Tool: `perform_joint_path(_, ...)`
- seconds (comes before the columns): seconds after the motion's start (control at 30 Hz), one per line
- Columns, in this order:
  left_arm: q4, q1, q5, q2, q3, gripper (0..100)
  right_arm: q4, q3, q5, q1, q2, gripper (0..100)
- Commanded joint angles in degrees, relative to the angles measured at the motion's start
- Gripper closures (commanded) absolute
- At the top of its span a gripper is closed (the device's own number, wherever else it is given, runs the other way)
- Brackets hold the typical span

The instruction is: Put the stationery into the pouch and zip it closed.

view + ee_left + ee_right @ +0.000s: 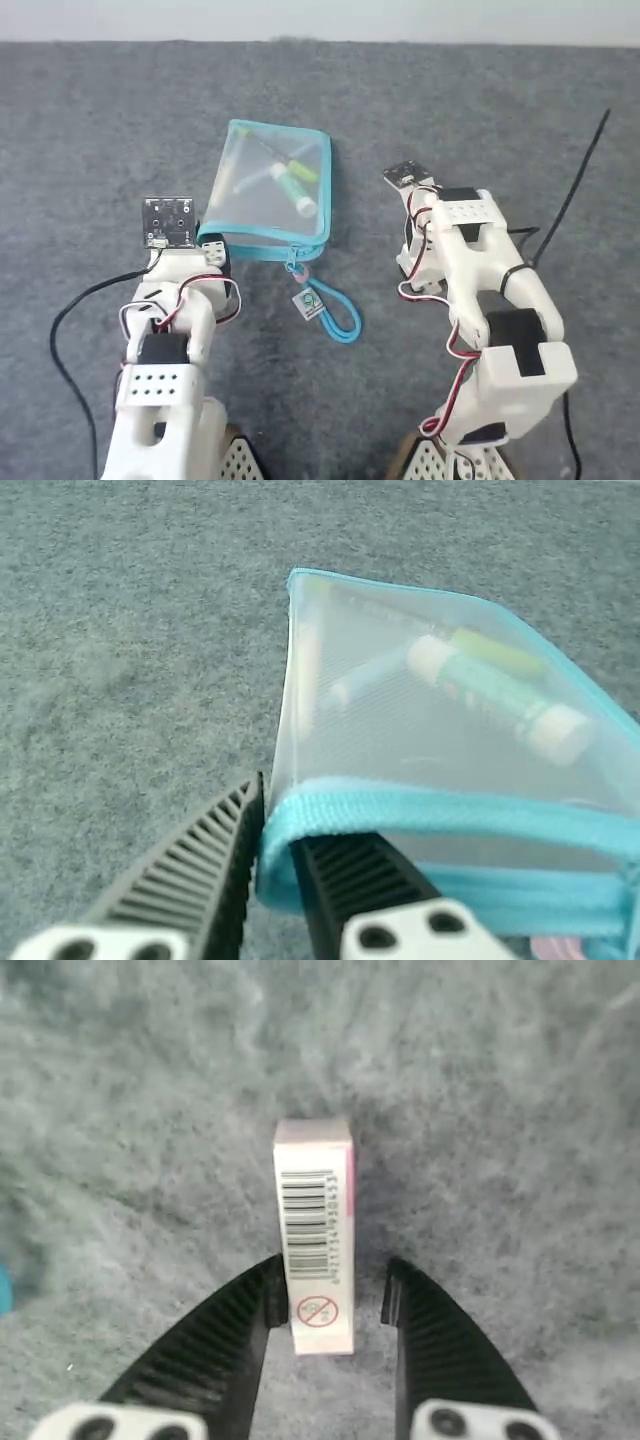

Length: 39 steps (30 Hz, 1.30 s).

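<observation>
Right pincer [332, 1275] astride box [314, 1220], perhaps eraser

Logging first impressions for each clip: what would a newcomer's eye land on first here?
The see-through pouch with turquoise trim at mid-table, stationery inside, its near corner pinched by the left end effector. Then the small barcoded box lying on the grey mat, straddled by the open right end effector.
</observation>
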<state>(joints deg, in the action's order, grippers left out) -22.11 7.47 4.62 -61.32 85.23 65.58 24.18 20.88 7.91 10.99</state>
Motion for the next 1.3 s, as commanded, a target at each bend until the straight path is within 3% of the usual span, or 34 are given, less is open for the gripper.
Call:
perform_joint_path(0.0, 1.85, -0.26, -0.79, -1.41, -1.01, 99, 2.15, -2.11, 0.62, -2.68, -0.04, 82.9)
perform_joint_path(0.37, 1.93, -0.26, -0.79, -1.41, -1.1, 99, -1.71, 0.09, 0.53, -3.74, -1.36, 82.6)
perform_joint_path(0.67, 2.02, -0.62, -0.79, -1.41, -1.1, 99, -2.24, 7.12, 0.88, -3.38, -11.38, 82.4)
perform_joint_path(1.27, 1.85, -0.18, -0.79, -1.41, -1.1, 99, -6.37, 8.18, 1.93, -3.82, -9.8, 82.8)
